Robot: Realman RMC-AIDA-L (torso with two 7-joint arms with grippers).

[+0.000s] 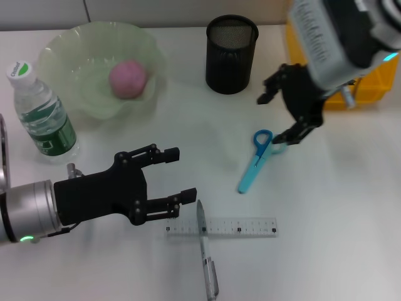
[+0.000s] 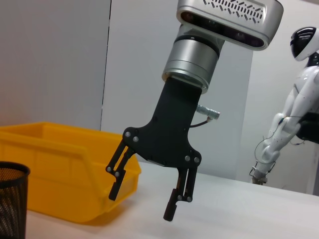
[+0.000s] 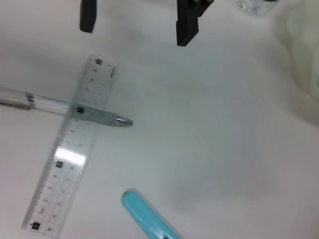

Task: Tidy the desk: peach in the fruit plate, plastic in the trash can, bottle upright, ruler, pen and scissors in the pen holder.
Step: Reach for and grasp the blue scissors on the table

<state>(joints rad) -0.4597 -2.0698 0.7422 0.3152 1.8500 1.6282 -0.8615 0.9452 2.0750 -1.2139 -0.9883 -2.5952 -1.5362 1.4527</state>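
Observation:
The pink peach (image 1: 128,78) lies in the green fruit plate (image 1: 69,50). Beside the plate at the left, the bottle (image 1: 41,113) stands upright. Blue scissors (image 1: 255,160) lie right of centre. The clear ruler (image 1: 222,227) lies near the front edge, and the pen (image 1: 205,251) crosses it. Held sideways above the table just left of the ruler, my left gripper (image 1: 183,174) is open. My right gripper (image 1: 274,119) hangs open above the scissors' handles. The black mesh pen holder (image 1: 232,53) stands at the back. Plastic is in view.
A yellow bin (image 1: 369,88) sits at the back right behind my right arm; the left wrist view shows the bin (image 2: 60,164) and the right gripper (image 2: 142,204). The right wrist view shows the ruler (image 3: 70,149), the pen (image 3: 99,117) and the scissors' tip (image 3: 144,214).

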